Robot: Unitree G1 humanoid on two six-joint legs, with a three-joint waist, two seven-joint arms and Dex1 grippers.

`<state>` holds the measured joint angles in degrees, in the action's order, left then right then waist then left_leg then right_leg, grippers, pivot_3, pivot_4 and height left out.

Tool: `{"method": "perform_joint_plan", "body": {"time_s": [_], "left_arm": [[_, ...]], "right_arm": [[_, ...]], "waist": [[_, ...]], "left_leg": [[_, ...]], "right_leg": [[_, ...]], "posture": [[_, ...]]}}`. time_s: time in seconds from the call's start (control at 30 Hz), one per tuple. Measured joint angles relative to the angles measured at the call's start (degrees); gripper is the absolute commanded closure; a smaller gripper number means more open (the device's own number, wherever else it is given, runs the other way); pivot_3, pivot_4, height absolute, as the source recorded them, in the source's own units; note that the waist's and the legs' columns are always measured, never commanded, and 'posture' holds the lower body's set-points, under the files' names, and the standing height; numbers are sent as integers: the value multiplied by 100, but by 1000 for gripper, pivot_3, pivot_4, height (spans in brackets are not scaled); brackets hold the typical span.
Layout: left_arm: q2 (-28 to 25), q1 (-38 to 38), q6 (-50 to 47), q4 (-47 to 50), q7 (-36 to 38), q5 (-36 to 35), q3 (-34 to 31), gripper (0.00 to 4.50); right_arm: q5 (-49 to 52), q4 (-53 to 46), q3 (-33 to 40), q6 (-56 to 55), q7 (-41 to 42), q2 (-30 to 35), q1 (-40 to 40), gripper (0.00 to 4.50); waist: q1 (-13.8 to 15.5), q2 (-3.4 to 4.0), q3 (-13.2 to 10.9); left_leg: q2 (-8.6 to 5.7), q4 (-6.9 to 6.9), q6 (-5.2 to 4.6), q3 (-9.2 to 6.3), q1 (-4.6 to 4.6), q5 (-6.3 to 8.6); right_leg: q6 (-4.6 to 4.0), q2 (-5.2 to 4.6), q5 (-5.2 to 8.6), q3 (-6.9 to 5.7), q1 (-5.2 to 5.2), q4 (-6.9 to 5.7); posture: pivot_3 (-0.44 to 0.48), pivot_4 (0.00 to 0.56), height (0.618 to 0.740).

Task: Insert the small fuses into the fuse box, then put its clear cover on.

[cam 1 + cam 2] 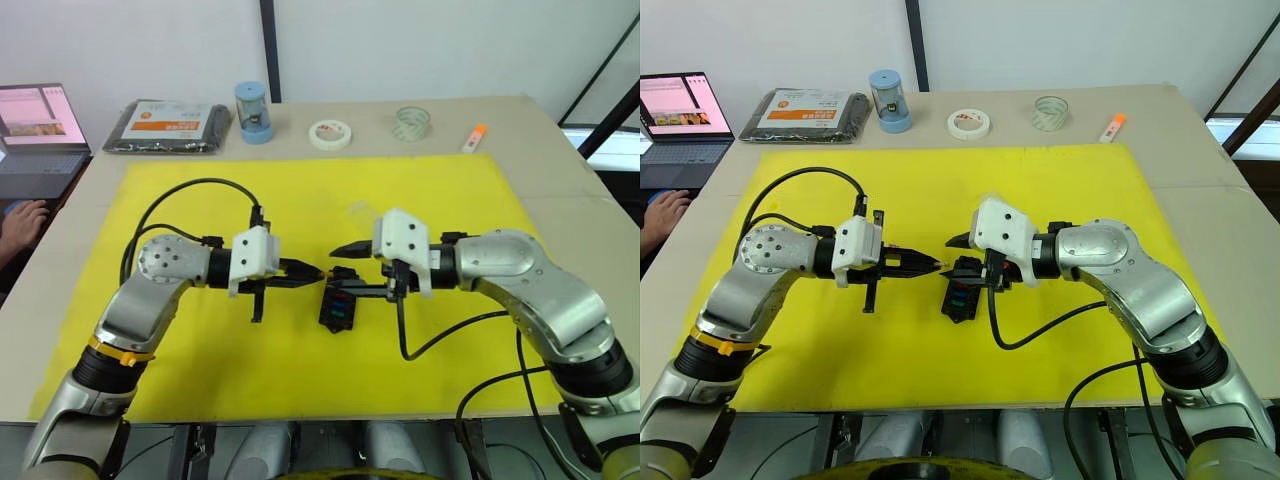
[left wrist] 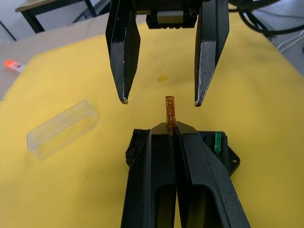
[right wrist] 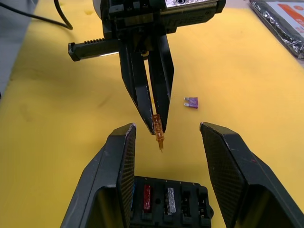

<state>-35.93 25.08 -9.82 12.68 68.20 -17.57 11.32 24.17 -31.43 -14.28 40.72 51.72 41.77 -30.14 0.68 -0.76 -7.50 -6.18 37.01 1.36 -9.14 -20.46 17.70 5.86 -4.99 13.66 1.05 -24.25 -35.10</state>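
The black fuse box (image 1: 337,308) lies on the yellow mat (image 1: 200,370), with red (image 3: 147,197) and pale (image 3: 169,199) fuses seated in its slots, and a green one (image 2: 217,141). My left gripper (image 1: 316,272) is shut on an amber fuse (image 3: 158,135), held just above and left of the box. Facing it, my right gripper (image 3: 167,127) stands open over the box, its fingers either side of the amber fuse without touching it. A purple fuse (image 3: 191,102) lies loose on the mat. The clear cover (image 2: 61,128) rests on the mat behind the box.
Along the table's back edge stand a black packet with an orange label (image 1: 170,125), a blue cylinder (image 1: 254,112), a white tape roll (image 1: 330,134), a clear tape roll (image 1: 411,123) and an orange marker (image 1: 474,137). A laptop (image 1: 40,130) and a person's hand (image 1: 22,222) are at far left.
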Motion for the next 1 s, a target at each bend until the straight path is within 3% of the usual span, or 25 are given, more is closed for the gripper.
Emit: {"method": "perform_joint_plan", "body": {"time_s": [0.27,0.37,0.57,0.93,1.0], "left_arm": [[-66,10,-98,134,-26,219,127,4500],[-66,10,-90,134,-25,248,127,4500],[-25,10,-96,130,-34,252,127,4500],[-2,-34,45,59,-5,245,126,4500],[-5,-73,135,-43,-1,262,126,4500]], "right_arm": [[-251,0,-99,-2,-2,32,0,2215],[-290,0,-104,-2,6,31,0,2776],[-333,0,-116,-6,46,30,0,4476],[-256,-2,-97,38,109,27,17,4476],[-183,-12,-67,96,105,19,16,4081]], "waist": [[1,0,0],[1,0,0],[2,0,0],[0,0,0],[-1,0,0]], "left_leg": [[0,0,0,0,0,0],[0,0,0,0,0,0],[0,0,0,0,0,0],[0,0,0,0,0,0],[0,0,0,0,0,0]], "right_leg": [[0,0,0,0,0,0],[0,0,0,0,0,0],[0,0,0,0,0,0],[0,0,0,0,0,0],[0,0,0,0,0,0]], "posture": [[0,150,740],[0,150,740],[0,150,740],[0,150,740],[0,150,740]]}}
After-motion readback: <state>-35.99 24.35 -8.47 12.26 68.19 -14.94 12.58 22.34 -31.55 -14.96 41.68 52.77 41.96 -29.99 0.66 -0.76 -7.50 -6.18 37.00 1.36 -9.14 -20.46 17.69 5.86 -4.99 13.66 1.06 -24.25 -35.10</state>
